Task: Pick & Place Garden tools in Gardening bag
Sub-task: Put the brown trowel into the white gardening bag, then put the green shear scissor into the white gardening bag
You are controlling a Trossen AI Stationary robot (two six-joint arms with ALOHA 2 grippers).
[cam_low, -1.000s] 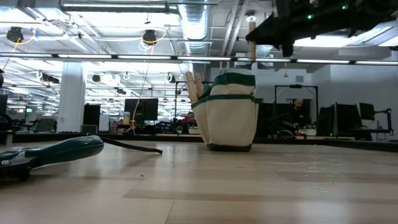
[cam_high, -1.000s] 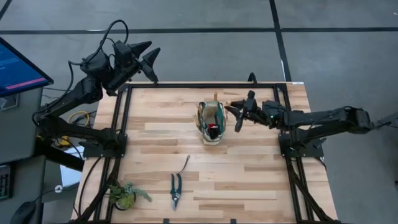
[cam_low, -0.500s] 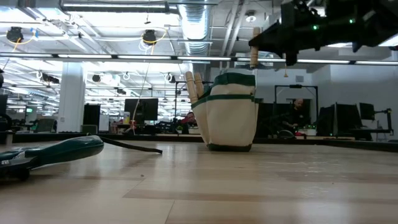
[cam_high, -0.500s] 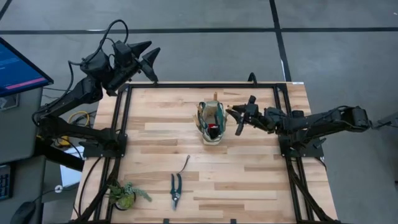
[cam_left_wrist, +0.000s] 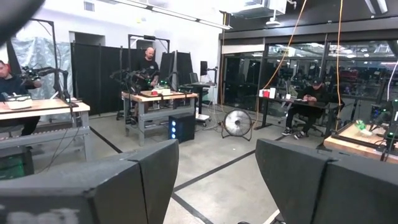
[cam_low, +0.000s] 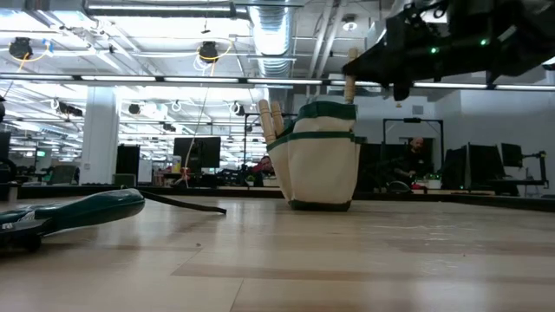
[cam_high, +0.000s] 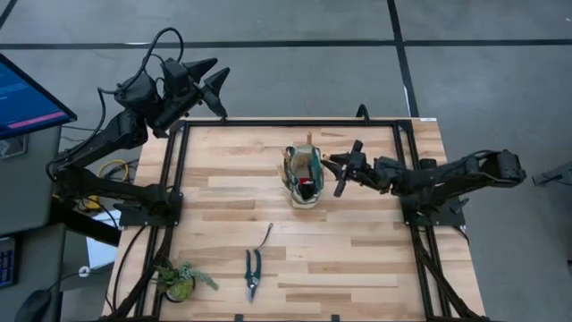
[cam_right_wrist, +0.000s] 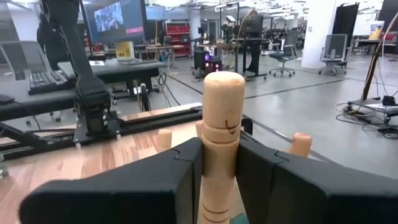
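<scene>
The cream gardening bag point(cam_high: 304, 176) with green trim stands upright near the table's middle; it also shows in the low view point(cam_low: 319, 165). Wooden handles point(cam_low: 268, 120) stick up out of it. My right gripper point(cam_high: 337, 172) is at the bag's right rim, above the table, shut on a wooden-handled tool point(cam_right_wrist: 221, 112); its lower part is hidden. Dark green-handled pruning shears point(cam_high: 253, 271) and a thin dark hooked tool point(cam_high: 266, 236) lie flat on the near part of the table. My left gripper point(cam_high: 213, 87) is open and empty, high beyond the table's far left corner. My right gripper pinches the tool's round wooden handle point(cam_right_wrist: 220, 146) between its two fingers, a little below the handle's rounded top end. The handle stands about upright, its top point(cam_low: 351, 61) above the fingers. Its lower part drops behind the bag's green rim; whether it touches the bag cannot be told.
A leafy green plant clump point(cam_high: 182, 279) sits at the near left corner. A black frame point(cam_high: 175, 170) runs along the table's edges. In the low view the shears point(cam_low: 74, 213) lie close to the camera. People and desks show in the room beyond.
My right gripper has come down a little, still shut on the wooden handle, which stays about upright. The bag and the tools on the table have not moved.
</scene>
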